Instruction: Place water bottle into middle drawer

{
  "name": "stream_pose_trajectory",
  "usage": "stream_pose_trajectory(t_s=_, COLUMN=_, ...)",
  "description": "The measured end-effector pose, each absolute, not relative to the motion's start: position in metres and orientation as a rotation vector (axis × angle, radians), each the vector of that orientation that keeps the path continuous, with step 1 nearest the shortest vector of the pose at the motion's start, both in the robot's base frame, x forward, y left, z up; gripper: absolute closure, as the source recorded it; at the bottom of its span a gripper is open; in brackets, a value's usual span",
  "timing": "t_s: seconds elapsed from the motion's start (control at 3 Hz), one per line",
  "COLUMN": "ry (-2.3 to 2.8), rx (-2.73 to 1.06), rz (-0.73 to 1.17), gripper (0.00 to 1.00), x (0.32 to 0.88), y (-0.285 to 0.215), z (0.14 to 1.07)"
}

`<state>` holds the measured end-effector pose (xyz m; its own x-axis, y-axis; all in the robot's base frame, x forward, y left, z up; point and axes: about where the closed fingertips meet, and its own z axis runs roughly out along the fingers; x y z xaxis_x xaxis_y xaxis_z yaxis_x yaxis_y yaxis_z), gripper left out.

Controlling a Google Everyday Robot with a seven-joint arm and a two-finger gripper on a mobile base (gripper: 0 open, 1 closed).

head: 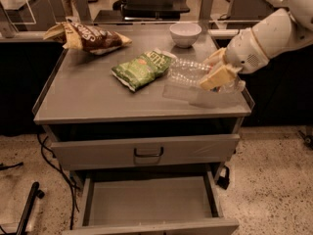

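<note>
Grey cabinet top (98,99): hand (216,67) tight around water bottle (188,73), above open middle drawer (146,203).

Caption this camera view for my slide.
Gripper at the water bottle on the cabinet top; middle drawer open below.

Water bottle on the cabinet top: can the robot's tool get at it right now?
Probably yes: the tool is right at the clear crinkled plastic water bottle on the grey cabinet top, nothing between.
</note>
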<state>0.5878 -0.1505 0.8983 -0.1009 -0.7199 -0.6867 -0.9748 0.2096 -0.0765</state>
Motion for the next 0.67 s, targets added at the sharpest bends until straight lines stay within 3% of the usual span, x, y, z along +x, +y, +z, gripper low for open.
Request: stream_pose_trajectory(t_s=0.67, ry=1.789, rx=-1.639, rz=0.532, gripper=1.0, x=0.576, y=-0.151, z=0.912)
